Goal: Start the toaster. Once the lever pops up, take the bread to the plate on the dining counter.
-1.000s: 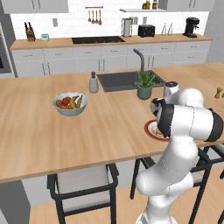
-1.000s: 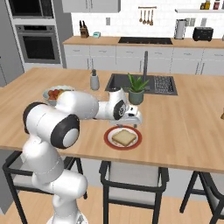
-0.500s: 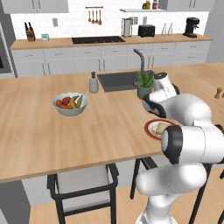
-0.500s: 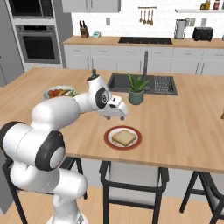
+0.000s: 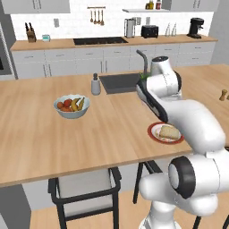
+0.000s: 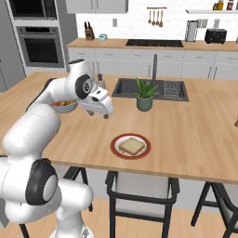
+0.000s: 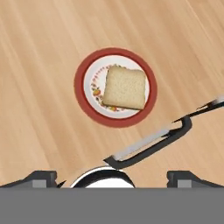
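— Hand view first: what do you see below you?

— The bread (image 7: 125, 87) lies flat on the plate (image 7: 83, 94), covering the right part of its pale, flower-patterned centre. The plate sits on the light wood of the dining counter (image 7: 39, 52). Below it in this view a black bar crosses at a slant.

— And your gripper (image 7: 111, 177)?

— My fingers (image 7: 41, 177) stand wide apart at the bottom of the view, with nothing between them. I hold nothing.

— Where are you over the counter?

— In the right base view my gripper (image 6: 106, 111) hangs above the wood, up and to the left of the plate (image 6: 115, 149), well clear of the bread (image 6: 132, 146). A potted plant (image 6: 145, 95) stands beside the sink (image 6: 123, 88) behind it.

— The toaster?

— Far back on the wall-side counter, the toaster (image 5: 150, 31) sits near the coffee machine (image 5: 195, 27). The fruit bowl (image 5: 71, 107) rests on the dining counter (image 5: 31, 134), well apart from the plate (image 5: 152, 133).
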Motion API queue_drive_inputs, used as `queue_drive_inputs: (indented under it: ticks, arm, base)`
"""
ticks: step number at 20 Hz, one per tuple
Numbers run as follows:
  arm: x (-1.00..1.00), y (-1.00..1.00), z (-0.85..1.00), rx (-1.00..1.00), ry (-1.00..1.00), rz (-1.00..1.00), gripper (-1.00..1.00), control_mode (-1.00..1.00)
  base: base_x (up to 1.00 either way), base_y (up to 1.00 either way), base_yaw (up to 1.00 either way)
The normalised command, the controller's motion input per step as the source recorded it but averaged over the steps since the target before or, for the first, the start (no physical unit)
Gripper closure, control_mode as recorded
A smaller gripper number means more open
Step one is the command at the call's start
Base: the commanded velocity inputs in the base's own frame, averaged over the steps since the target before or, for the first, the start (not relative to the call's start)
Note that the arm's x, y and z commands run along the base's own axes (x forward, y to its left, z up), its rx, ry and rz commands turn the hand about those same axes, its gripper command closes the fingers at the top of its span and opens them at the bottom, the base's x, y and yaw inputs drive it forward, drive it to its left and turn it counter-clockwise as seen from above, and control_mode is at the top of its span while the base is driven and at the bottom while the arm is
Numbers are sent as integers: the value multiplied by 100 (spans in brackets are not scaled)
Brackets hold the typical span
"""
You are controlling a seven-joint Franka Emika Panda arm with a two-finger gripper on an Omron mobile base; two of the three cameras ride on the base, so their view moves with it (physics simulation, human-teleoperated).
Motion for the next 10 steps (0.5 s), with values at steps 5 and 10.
queue_drive_inputs:
  ticks: [5,10]
  arm:
    - [-100,93,6,0,-21,0,-100,-100]
    - [-100,75,8,0,-20,0,-100,-100]
  base:
    - [0,0,0]
    - [0,0,0]
